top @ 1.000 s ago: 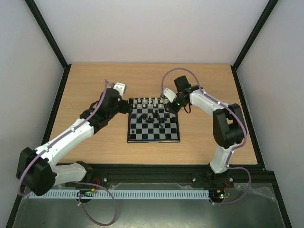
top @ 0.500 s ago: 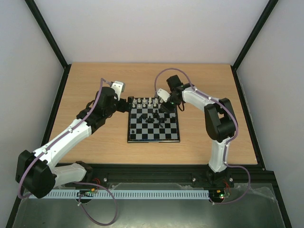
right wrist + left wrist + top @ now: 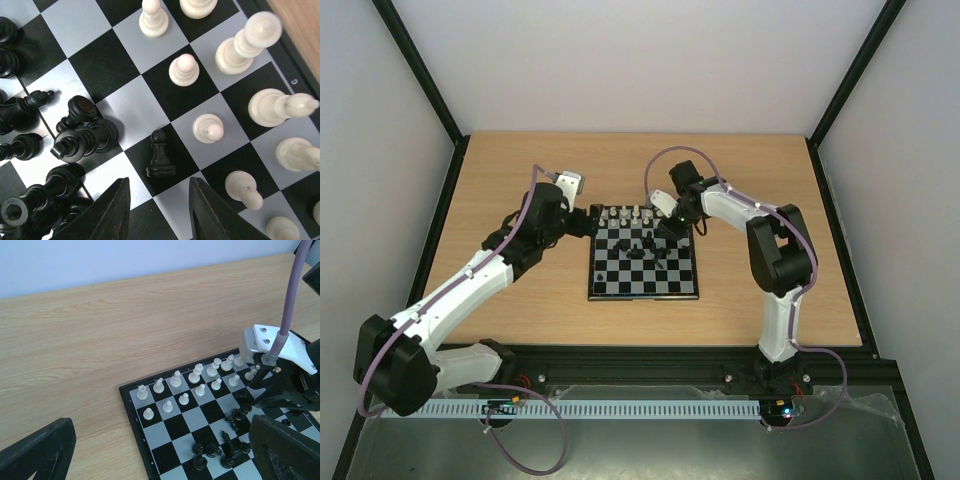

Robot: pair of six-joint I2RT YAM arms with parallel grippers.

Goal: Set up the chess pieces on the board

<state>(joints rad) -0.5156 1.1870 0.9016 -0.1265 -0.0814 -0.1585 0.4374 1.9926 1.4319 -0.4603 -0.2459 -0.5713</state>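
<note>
The board point(image 3: 620, 281) lies mid-table. White chess pieces point(image 3: 635, 213) stand in its two far rows, and they also show in the left wrist view point(image 3: 199, 380). Black pieces point(image 3: 650, 245) lie heaped in the middle of the board. My right gripper point(image 3: 670, 232) hovers low over the board's far right part, open and empty point(image 3: 160, 212). A single black pawn point(image 3: 160, 156), seemingly on its side on a black square, lies just ahead of the gap between its fingertips. My left gripper point(image 3: 583, 222) is open and empty point(image 3: 160, 460) at the board's far left corner point(image 3: 125, 392).
White pawns point(image 3: 207, 127) and taller white pieces point(image 3: 277, 107) stand close to the right of the black pawn. Toppled black pieces point(image 3: 82, 135) crowd its left. My right gripper body point(image 3: 280, 385) shows in the left wrist view. Bare wooden table point(image 3: 520, 160) surrounds the board.
My right gripper has swung left from the board's far right edge to over the board and lowered. My left gripper has shifted a little toward the far left corner.
</note>
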